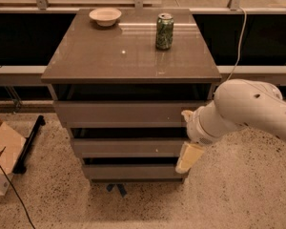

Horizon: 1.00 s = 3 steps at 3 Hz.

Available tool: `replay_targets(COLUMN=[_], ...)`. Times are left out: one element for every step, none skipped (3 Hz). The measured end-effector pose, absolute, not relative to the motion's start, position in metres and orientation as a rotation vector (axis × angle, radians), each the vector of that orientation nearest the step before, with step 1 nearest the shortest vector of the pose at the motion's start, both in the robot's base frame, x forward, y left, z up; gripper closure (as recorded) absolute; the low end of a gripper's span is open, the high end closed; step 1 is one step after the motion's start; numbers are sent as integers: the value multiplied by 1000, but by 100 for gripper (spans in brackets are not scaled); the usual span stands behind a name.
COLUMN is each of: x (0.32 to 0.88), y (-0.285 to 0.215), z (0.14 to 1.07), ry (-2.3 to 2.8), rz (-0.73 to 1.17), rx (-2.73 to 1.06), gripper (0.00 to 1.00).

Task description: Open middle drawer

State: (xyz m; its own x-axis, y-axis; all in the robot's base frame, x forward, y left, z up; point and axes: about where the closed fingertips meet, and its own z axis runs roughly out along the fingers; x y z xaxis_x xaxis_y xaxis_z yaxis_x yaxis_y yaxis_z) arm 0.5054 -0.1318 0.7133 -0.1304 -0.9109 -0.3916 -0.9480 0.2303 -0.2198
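Observation:
A grey-brown cabinet (128, 56) stands in the middle with three handleless drawer fronts stacked under its top. The middle drawer (126, 147) has a flat glossy front with a tiny white speck and looks flush with the fronts above and below it. My gripper (188, 157), cream-coloured at the end of the white arm (248, 111), hangs at the right end of the middle drawer front, reaching down towards the bottom drawer (133, 171). Whether it touches the drawer cannot be told.
A green can (164, 31) and a white bowl (105, 16) stand on the cabinet top. The top drawer (121, 113) is the widest. A cardboard box (2, 151) and a black bar (28, 144) lie on the speckled floor at left. A cable (238, 42) hangs at right.

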Motion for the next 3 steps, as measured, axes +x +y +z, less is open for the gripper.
replay_targets(x=[514,515,519], y=[-135,-135,-128], z=[687,681,667], ry=[2065,2066,2086], rz=[212,226,193], rx=[-1726,-1731,-1757], gripper=[0,0,0])
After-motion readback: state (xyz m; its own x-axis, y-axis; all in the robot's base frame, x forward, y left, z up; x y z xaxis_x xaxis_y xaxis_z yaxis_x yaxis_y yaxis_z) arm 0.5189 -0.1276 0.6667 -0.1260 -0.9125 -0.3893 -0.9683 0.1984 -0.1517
